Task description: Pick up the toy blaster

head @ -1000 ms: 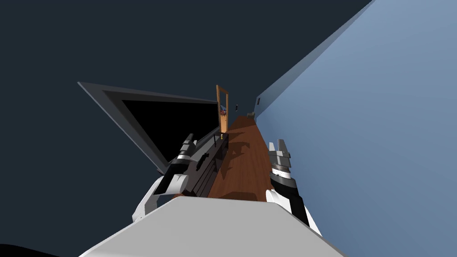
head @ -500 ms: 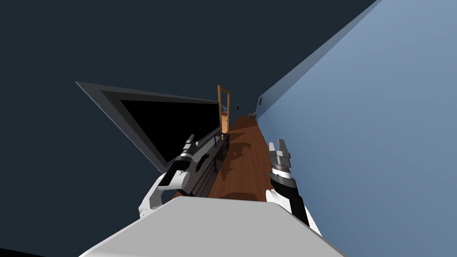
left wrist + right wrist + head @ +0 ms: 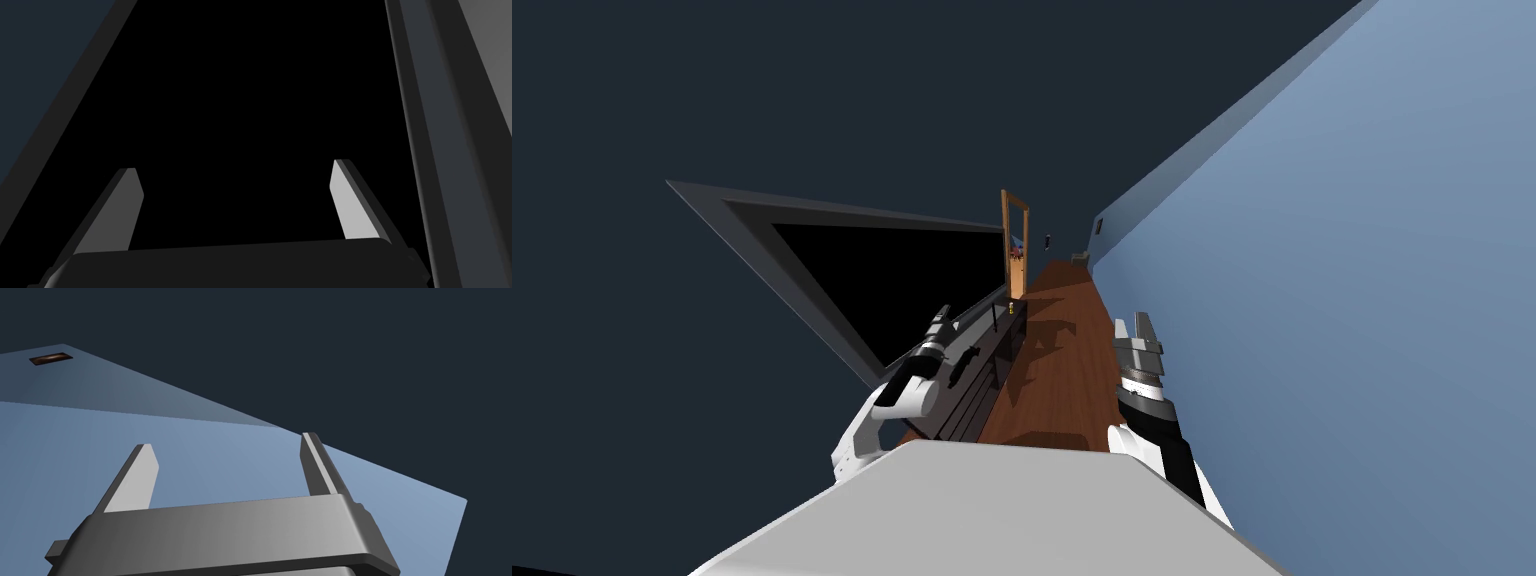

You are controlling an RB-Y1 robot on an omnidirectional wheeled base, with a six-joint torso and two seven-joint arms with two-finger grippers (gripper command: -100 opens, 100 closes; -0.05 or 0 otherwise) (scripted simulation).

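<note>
**Head view placed dark toy beside the left wrist, short of its fingertips**

Head view showed one small dark shape (image 3: 967,356) lying on top of a long dark cabinet (image 3: 980,392) against the dark wall. By its place and outline it was judged to be the toy blaster. The left gripper (image 3: 943,316) hung over the same cabinet. The toy sat just beside that arm's wrist, on the robot's right of it and nearer the body than the fingertips were. Its long axis seemed to follow the cabinet's length, though the shape was too small to say so firmly.

Seen from the left wrist, the fingers (image 3: 352,210) stood spread with nothing between them. They pointed at a large framed black panel (image 3: 862,275) above the cabinet rather than down at its top. As a judgement, the coming move turned on tipping that gripper down and drawing it back and rightward over the toy.

The right gripper (image 3: 1133,322) was raised over the brown floor (image 3: 1060,360), well apart from the cabinet and close to the blue wall (image 3: 1332,300). It too was spread and carried nothing. The left arm was plainly the nearer.

Counted: one blaster-like shape, one cabinet, one small yellow object (image 3: 1009,304) at the cabinet's far end, one wooden door frame (image 3: 1015,240) beyond it, and two grippers.
</note>
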